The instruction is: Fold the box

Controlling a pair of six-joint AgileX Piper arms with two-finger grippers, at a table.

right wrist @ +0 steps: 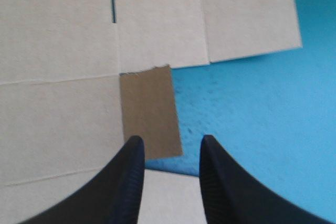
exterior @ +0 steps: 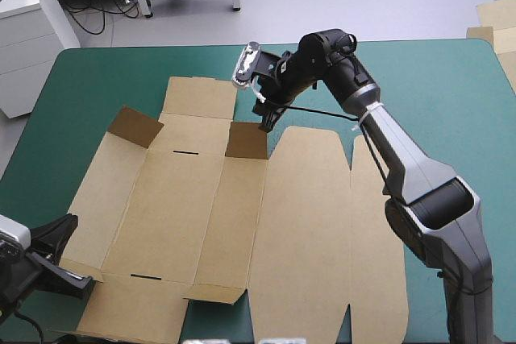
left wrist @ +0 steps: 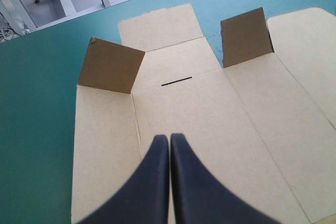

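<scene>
The box [exterior: 201,199] lay on the teal-green tabletop [exterior: 435,86], spread out as a cut brown sheet that reached from the left half well into the right half. Most of it was flat. Two small flaps along its far side stood up: one at the far left corner [exterior: 133,126], the other [exterior: 246,141] further right, beside the long rounded panel [exterior: 310,223]. A thin dark slot [exterior: 185,152] showed in the panel between those flaps. My right claw [right wrist: 170,142] hung over the far side of the sheet with its black fingers apart and nothing held between them. The right-hand raised flap lay just ahead of it, in line with the gap. I could not tell whether either finger touched that flap. My left claw [left wrist: 169,139] was at the near left part of the sheet, its fingers pressed together into one point, aimed across the flat board toward the slot, gripping nothing.
</scene>
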